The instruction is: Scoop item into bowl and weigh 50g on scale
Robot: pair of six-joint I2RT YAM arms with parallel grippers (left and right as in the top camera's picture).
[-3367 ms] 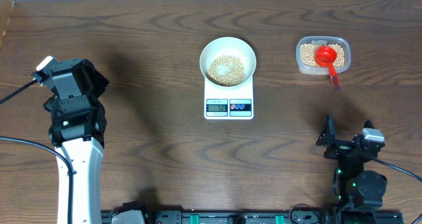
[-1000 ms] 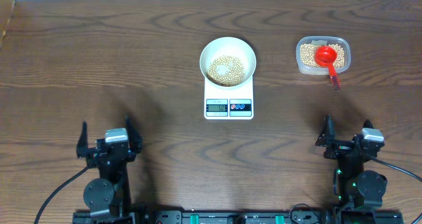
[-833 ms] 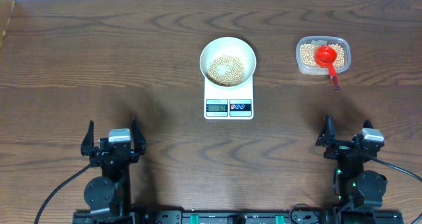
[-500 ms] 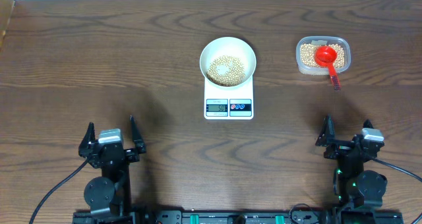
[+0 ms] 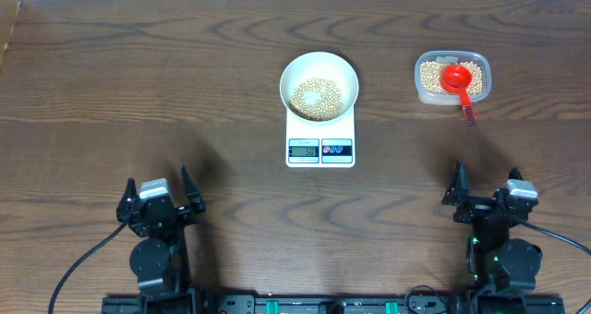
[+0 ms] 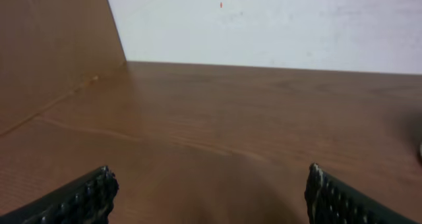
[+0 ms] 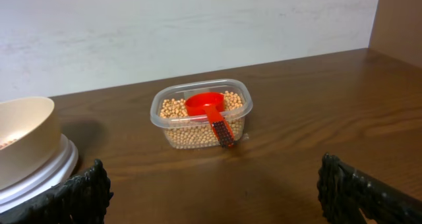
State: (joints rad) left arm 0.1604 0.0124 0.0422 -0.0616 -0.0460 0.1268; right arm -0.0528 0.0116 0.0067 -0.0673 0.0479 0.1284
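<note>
Scale point(image 5: 320, 137) display unreadable; bowl point(image 7: 23, 143) cropped, right wrist view.

clear tub point(image 5: 418, 85) upper right | red scoop point(image 5: 454, 75) inside it, handle over front rim | dark wood tabletop point(image 5: 166, 83)

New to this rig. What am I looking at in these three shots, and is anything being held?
Two robot arms sit at a wooden table. The wide shot comes from a camera overhead. The other two look out from each arm's wrist, with its own black fingers at the bottom corners. The left pincer and right pincer are both open and hold nothing. On the table is a white bowl of beans on a small scale, and a clear tub with a red scoop in it.
</note>
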